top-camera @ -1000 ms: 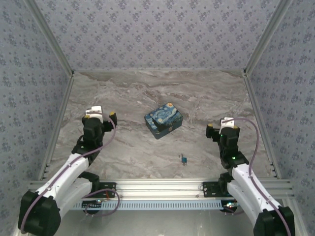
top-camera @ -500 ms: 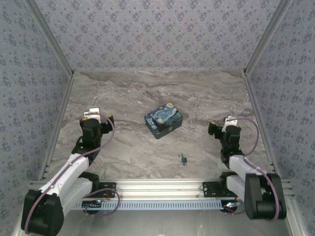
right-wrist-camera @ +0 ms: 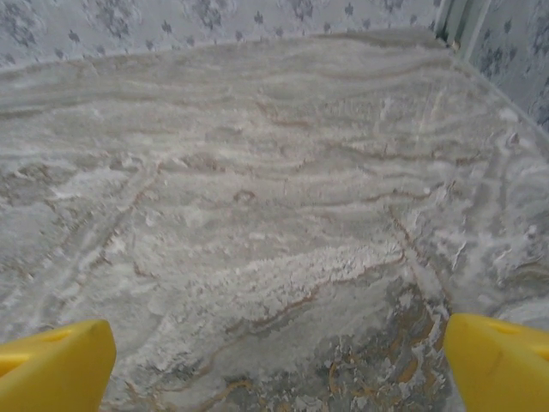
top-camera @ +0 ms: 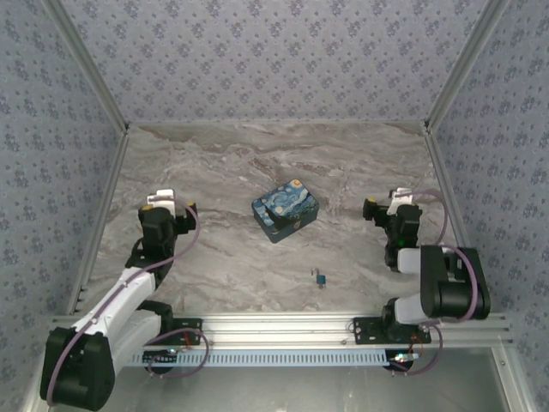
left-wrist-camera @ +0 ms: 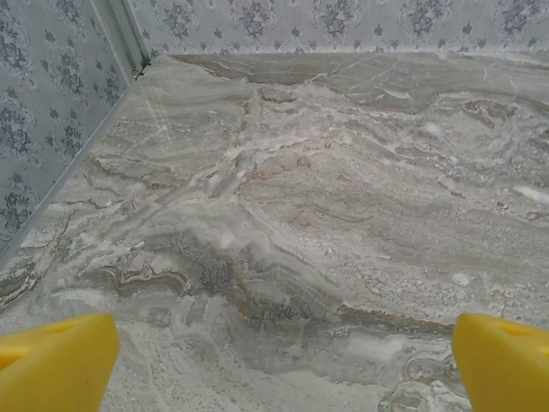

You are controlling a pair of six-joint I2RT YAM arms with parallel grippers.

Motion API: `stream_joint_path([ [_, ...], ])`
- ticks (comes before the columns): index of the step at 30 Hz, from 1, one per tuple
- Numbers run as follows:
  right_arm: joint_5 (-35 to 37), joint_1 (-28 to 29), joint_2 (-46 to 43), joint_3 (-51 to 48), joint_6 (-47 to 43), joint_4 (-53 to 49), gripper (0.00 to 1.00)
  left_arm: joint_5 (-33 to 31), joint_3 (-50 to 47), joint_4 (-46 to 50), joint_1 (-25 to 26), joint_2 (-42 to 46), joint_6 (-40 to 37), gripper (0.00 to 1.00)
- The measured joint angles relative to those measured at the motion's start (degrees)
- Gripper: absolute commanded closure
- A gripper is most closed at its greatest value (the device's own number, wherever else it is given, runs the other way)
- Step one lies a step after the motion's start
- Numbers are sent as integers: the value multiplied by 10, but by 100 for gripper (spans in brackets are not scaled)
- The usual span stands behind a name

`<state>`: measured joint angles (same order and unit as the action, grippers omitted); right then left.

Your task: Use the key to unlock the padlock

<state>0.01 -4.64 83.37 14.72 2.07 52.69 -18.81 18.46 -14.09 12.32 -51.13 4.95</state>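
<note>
Left end effector [top-camera: 174, 206] wide open, holding nothing, over the left side of the tabletop [top-camera: 232, 172]. Its yellow fingertips [left-wrist-camera: 51, 365] sit far apart above bare marble. Right end effector [top-camera: 385, 207] wide open too, holding nothing, over the right side. Padlock [top-camera: 320, 278] lies on the tabletop near the front edge, right of centre, well apart from both arms. Painted box [top-camera: 286, 210] mid-tabletop, behind and left of padlock, not touching.

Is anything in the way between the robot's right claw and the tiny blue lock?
No, nothing visible. Bare table lies between the open right gripper and the padlock. The painted box sits off to the side, farther back, out of that path.
</note>
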Motion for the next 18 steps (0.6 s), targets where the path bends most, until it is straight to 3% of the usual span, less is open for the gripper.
stream_joint_path([
  [9, -12, 7, 32, 58, -5, -38, 0, 19, -51, -80, -10, -58, -13, 1],
  [18, -9, 13, 32, 67, -13, -50, 0, 60, -51, -217, -14, -162, -59, 0],
])
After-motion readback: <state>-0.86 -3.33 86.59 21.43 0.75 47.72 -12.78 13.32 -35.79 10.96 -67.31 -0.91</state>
